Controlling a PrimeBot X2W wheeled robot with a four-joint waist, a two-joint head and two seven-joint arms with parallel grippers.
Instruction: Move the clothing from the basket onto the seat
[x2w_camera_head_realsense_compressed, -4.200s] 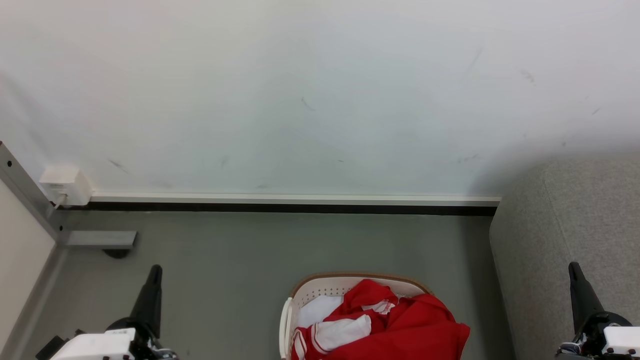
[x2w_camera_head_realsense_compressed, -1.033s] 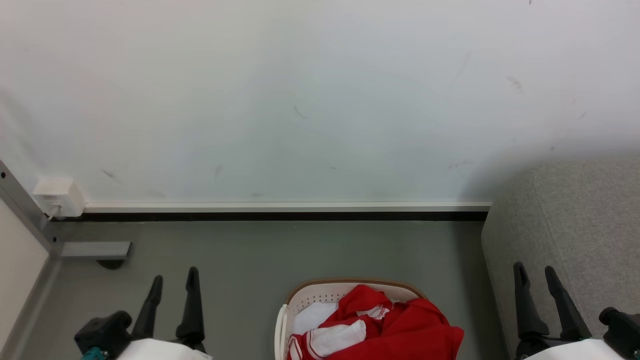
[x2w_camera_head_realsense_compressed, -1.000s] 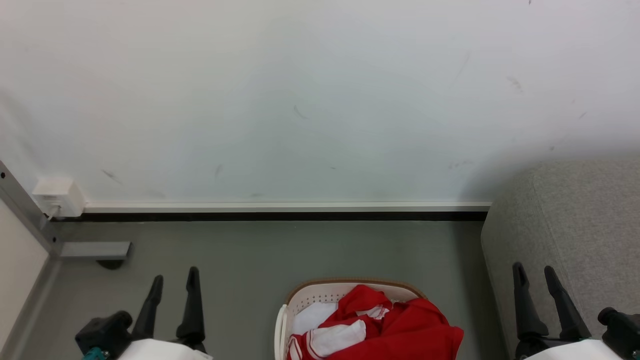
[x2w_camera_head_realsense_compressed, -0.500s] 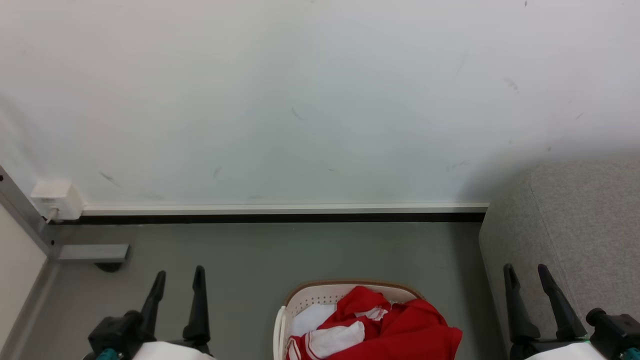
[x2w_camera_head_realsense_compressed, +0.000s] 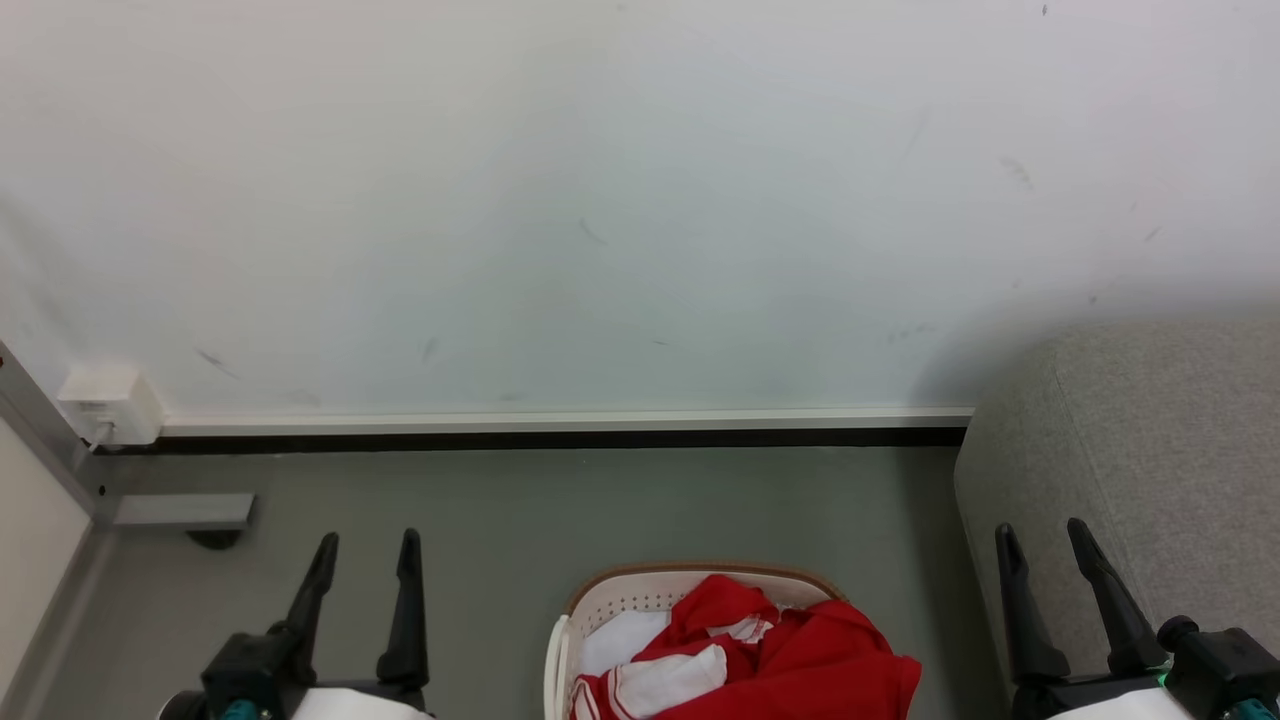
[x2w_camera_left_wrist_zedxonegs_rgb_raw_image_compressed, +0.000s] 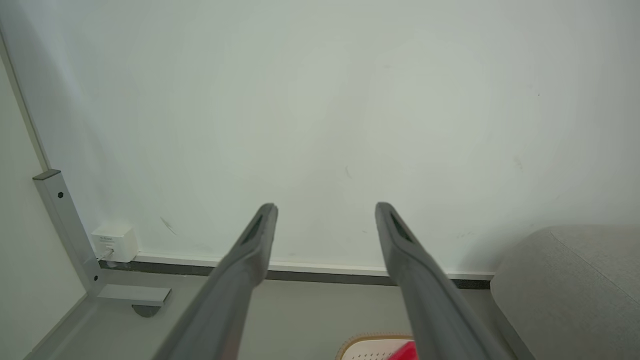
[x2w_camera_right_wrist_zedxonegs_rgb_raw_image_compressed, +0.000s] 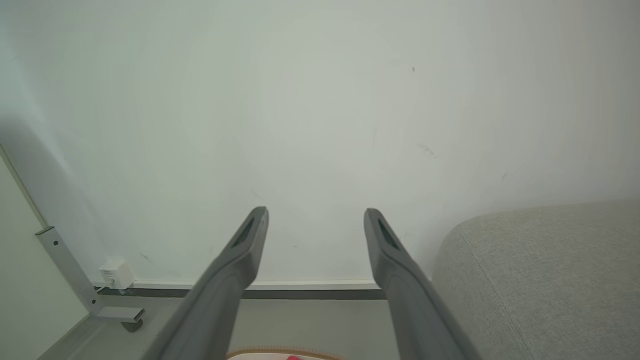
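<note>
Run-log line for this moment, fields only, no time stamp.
stage: pre-grasp | left tool: open, empty | right tool: open, empty | red-and-white fabric clothing: in cream perforated plastic basket | light grey upholstered sofa seat: right of basket

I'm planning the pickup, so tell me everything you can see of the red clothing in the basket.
The clothing is a bright red, soft-looking garment, crumpled in a heap in the basket. A white panel edged with red stripes shows at its lower left, a smaller white patch near its top. It piles above the rim and drapes over the basket's right side. The picture's edge cuts off its lower part. The left gripper and right gripper, both open, are apart from it.
</note>
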